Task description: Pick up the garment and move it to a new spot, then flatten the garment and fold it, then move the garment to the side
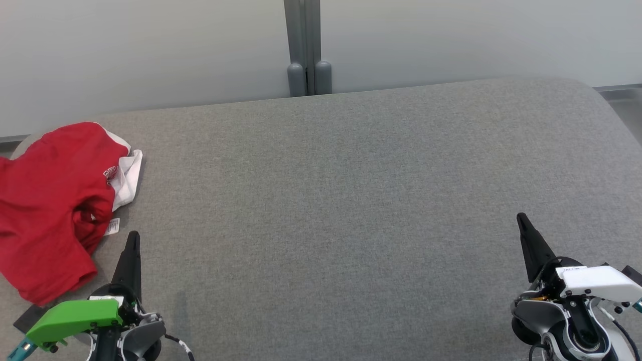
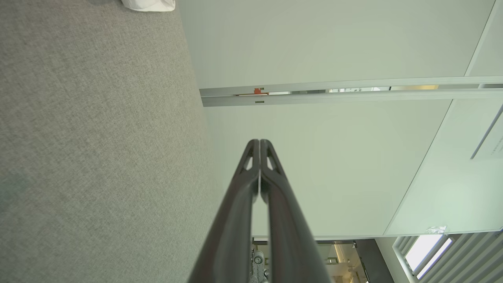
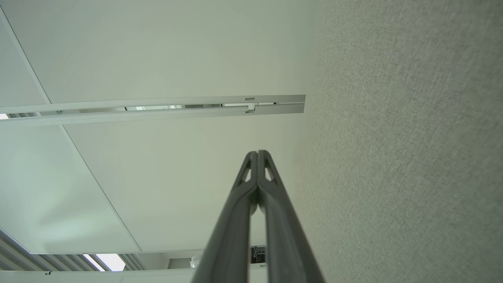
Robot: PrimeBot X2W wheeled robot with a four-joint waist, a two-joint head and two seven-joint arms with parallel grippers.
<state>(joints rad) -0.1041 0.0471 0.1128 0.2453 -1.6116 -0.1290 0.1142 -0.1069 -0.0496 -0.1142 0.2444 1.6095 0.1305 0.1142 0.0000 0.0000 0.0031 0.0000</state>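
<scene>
Red T-shirt (image 1: 50, 210) sits crumpled at the left edge of the head view, mid-height. It's a soft knit with a white inner layer (image 1: 128, 175) turned out on its right side, a bit of white print near that, and a small white label (image 1: 113, 226) at its lower right. It lies on the grey woven upholstery (image 1: 351, 200), a flat pad with rounded far corners and a fine even weave.

Left gripper (image 1: 133, 234) is at lower left, dark tapered fingers pressed together into one spike. The tip is just beside the shirt's lower right edge and I can't tell if they touch. Glossy green plastic cover (image 1: 75, 316) on that wrist.

Right gripper (image 1: 521, 216) is at lower right, fingers also pressed together, holding nothing, well apart from the shirt. Glossy white cover (image 1: 597, 282) on its wrist.

Behind the pad are smooth pale wall panels and a grey metal post (image 1: 306, 45) at top centre.

The left wrist view adds the tip detail: slotted fingertips (image 2: 251, 157) meeting flush. There's also a white cloth fold (image 2: 149, 4) at the top edge, and I can't tell if it belongs to the shirt.

The right wrist view shows the same flush tips (image 3: 267, 169), with upholstery to their right and panel seams to their left.
</scene>
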